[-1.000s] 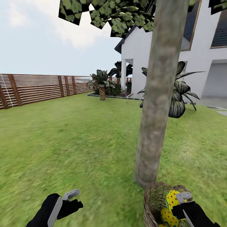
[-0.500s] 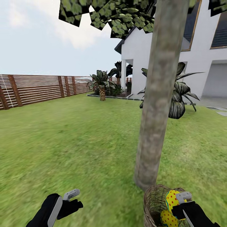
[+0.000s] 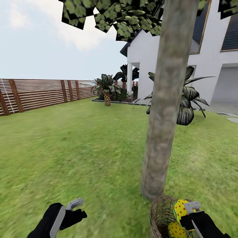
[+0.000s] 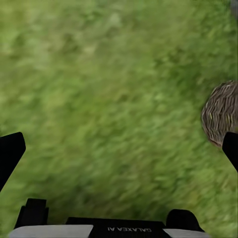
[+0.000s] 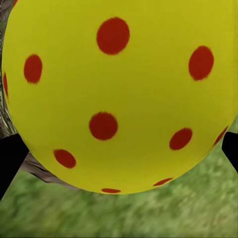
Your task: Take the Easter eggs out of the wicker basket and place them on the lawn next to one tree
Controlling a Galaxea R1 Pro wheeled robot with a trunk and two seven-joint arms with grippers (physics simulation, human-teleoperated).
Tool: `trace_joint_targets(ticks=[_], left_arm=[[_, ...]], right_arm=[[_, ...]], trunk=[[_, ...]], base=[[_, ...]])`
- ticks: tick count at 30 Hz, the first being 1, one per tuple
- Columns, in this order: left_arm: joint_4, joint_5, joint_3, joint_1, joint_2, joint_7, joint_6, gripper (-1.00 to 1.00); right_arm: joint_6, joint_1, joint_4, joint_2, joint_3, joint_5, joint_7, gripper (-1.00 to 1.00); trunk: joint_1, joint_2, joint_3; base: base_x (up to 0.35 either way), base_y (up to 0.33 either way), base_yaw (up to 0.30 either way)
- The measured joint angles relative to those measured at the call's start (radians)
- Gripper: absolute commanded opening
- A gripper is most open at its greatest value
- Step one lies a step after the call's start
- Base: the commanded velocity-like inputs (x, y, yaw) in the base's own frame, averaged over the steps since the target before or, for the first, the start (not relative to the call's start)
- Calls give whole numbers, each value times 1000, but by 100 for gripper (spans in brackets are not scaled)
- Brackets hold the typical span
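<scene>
Eggs first: one spotted Easter egg [image 3: 180,208] sits gripped in the right gripper's [image 3: 189,211] jaws above the wicker basket [image 3: 161,211], beside the tree [image 3: 162,138], ready for the lawn [image 3: 82,148]. Another egg [image 3: 175,229] lies inside. Left gripper [image 3: 77,206] waits, jaws wide, empty.

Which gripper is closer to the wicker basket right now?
Right. The right gripper is over the wicker basket against an egg; the left gripper hangs over bare lawn well aside.
</scene>
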Motion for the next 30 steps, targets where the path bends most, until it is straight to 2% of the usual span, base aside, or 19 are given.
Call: trace_joint_targets(ticks=[6, 12, 30], left_arm=[[0, -1, -1, 0, -1, 0, 0, 100], [0, 0, -2, 0, -1, 1, -1, 100], [0, 0, -1, 0, -1, 1, -2, 100]], right_arm=[[0, 0, 0, 1, 0, 0, 0, -100], [0, 0, 0, 2, 0, 0, 0, -100], [0, 0, 0, 3, -1, -5, 0, -100]], trunk=[[-23, 42, 19], [-46, 84, 38], [-115, 210, 94]], base=[[-19, 0, 0], [-251, 0, 0], [-5, 0, -12]])
